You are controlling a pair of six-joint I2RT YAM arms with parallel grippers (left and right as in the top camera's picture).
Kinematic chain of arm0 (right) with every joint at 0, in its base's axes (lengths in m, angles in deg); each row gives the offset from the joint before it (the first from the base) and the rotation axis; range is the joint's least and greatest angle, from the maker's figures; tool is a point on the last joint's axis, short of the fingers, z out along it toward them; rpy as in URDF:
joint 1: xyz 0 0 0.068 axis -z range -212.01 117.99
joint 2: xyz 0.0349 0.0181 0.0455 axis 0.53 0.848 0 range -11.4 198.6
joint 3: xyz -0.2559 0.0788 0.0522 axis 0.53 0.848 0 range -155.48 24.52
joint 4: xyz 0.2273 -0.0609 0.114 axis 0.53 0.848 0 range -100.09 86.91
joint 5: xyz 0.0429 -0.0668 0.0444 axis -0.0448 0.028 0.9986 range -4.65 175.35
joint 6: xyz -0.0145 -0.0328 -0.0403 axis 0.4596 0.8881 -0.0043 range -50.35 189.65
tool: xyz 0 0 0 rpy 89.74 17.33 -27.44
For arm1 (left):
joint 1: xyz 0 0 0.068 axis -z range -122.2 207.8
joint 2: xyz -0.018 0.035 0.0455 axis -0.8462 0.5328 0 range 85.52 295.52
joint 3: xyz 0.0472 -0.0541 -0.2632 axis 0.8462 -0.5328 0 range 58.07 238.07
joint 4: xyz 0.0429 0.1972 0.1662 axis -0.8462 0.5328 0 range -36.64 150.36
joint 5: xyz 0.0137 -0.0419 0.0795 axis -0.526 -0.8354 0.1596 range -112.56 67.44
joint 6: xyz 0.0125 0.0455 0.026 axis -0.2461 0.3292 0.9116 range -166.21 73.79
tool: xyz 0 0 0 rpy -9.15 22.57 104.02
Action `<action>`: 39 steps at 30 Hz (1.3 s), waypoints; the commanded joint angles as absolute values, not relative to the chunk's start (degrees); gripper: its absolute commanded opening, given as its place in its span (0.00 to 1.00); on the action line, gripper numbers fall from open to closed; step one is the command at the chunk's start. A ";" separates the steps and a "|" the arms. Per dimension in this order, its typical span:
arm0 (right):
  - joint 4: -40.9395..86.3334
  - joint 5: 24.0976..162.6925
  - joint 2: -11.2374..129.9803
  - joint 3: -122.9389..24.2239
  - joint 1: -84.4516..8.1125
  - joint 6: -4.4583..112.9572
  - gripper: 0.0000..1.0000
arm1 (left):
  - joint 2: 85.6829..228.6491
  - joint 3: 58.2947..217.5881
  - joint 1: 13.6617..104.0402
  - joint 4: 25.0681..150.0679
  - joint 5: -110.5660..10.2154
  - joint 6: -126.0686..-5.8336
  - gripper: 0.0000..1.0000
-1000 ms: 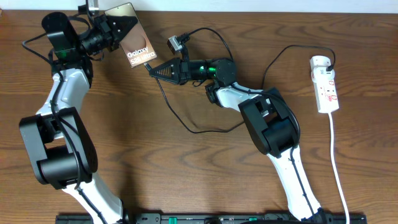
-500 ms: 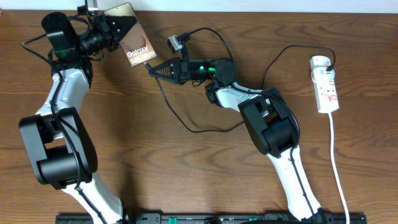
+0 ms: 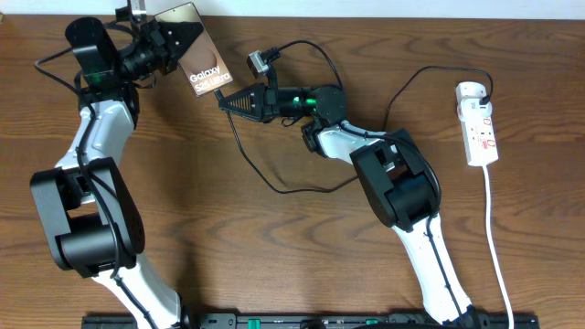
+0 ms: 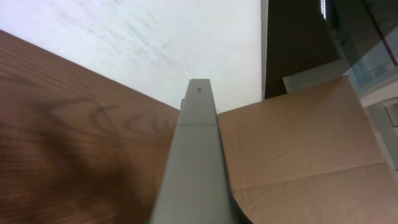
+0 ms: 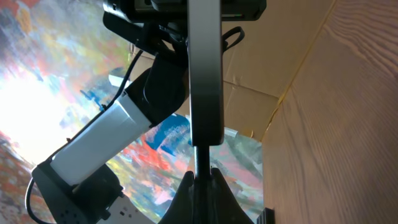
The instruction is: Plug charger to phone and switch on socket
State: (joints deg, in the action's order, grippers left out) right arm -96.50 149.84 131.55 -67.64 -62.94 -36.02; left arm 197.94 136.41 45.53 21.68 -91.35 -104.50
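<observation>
The bronze-brown phone (image 3: 203, 66) is held tilted above the table's far left, with my left gripper (image 3: 181, 41) shut on its upper part. In the left wrist view only the phone's grey edge (image 4: 198, 149) shows, running away from the camera; the fingers are hidden. My right gripper (image 3: 222, 99) is shut on the charger's black plug tip (image 5: 200, 157), which meets the phone's bottom end (image 5: 205, 74). The charger cable (image 3: 274, 187) loops across the table to the white socket (image 3: 481, 123) at the right.
The socket's white cord (image 3: 496, 247) runs down the right side toward the front edge. The loose black cable loop lies between the two arms. A cardboard sheet (image 4: 298, 143) stands beyond the table's far edge.
The left arm and the phone have shifted very slightly; the right gripper stays at the phone's bottom end with the plug.
</observation>
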 commanded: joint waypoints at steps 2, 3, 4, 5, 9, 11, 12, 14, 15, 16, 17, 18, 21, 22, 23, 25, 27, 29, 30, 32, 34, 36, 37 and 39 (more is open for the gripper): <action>-96.37 142.43 130.33 -68.80 -62.51 -34.40 0.01 | 197.79 136.50 47.02 21.05 -96.32 -103.03 0.07; -96.37 142.43 130.33 -68.82 -62.42 -34.40 0.01 | 197.79 136.50 47.02 21.05 -96.47 -103.01 0.07; -96.37 142.43 130.33 -68.82 -62.31 -34.36 0.01 | 197.79 136.50 47.02 21.07 -96.62 -102.86 0.07; -96.37 142.41 130.33 -68.82 -62.20 -34.27 0.01 | 197.79 136.50 47.02 21.09 -96.86 -102.83 0.07; -96.35 141.82 130.33 -68.80 -61.65 -33.99 0.01 | 197.79 136.50 47.02 21.07 -97.89 -102.79 0.07; -96.35 141.82 130.33 -68.82 -61.44 -33.99 0.01 | 197.79 136.50 47.02 21.09 -98.30 -102.59 0.07; -96.35 141.82 130.33 -68.82 -61.37 -33.99 0.01 | 197.79 136.50 47.02 21.09 -98.46 -102.59 0.07; -96.35 141.82 130.33 -68.80 -61.28 -33.99 0.01 | 197.79 136.50 47.02 21.09 -98.61 -102.59 0.07; -96.30 141.82 130.33 -68.82 -61.24 -33.97 0.01 | 197.79 136.50 47.02 21.09 -98.65 -102.59 0.07; -96.17 141.84 130.33 -68.80 -61.24 -33.97 0.01 | 197.79 136.50 47.02 21.09 -98.65 -102.59 0.07; -96.17 141.82 130.33 -68.82 -61.24 -33.97 0.01 | 197.79 136.50 47.02 21.11 -98.65 -102.59 0.07; -96.17 141.84 130.33 -68.82 -61.24 -33.97 0.01 | 197.79 136.50 47.02 21.09 -98.65 -102.59 0.07; -96.19 141.86 130.33 -68.82 -61.24 -33.97 0.01 | 197.79 136.50 47.02 21.09 -98.63 -102.59 0.07; -96.17 141.86 130.33 -68.80 -61.24 -33.97 0.01 | 197.79 136.50 47.02 21.09 -98.65 -102.59 0.07; -96.19 141.86 130.33 -68.80 -61.24 -33.97 0.01 | 197.79 136.50 47.02 21.09 -98.63 -102.59 0.07; -96.19 141.97 130.33 -68.82 -61.24 -33.97 0.04 | 197.79 136.50 46.97 21.09 -98.57 -102.59 0.07; -96.19 142.23 130.33 -68.82 -61.24 -33.97 0.07 | 197.79 136.50 46.88 21.09 -98.44 -102.62 0.07; -96.19 142.47 130.33 -68.80 -61.24 -33.99 0.11 | 197.79 136.50 46.73 21.09 -98.41 -102.62 0.07; -96.19 142.50 130.33 -68.82 -61.24 -33.99 0.16 | 197.79 136.50 46.60 21.09 -98.44 -102.62 0.07; -96.19 142.50 130.33 -68.82 -61.24 -33.99 0.26 | 197.79 136.50 46.43 21.11 -98.44 -102.64 0.07; -96.19 142.50 130.33 -68.80 -61.24 -33.99 0.37 | 197.79 136.50 46.21 21.11 -98.44 -102.64 0.07; -96.19 142.54 130.33 -68.80 -61.24 -33.99 0.43 | 197.79 136.50 46.08 21.11 -98.41 -102.64 0.07; -96.19 142.56 130.33 -68.82 -61.24 -33.99 0.50 | 197.79 136.50 45.97 21.11 -98.44 -102.64 0.07; -96.19 142.69 130.33 -68.82 -61.24 -33.99 0.64 | 197.79 136.50 45.86 21.11 -98.41 -102.64 0.07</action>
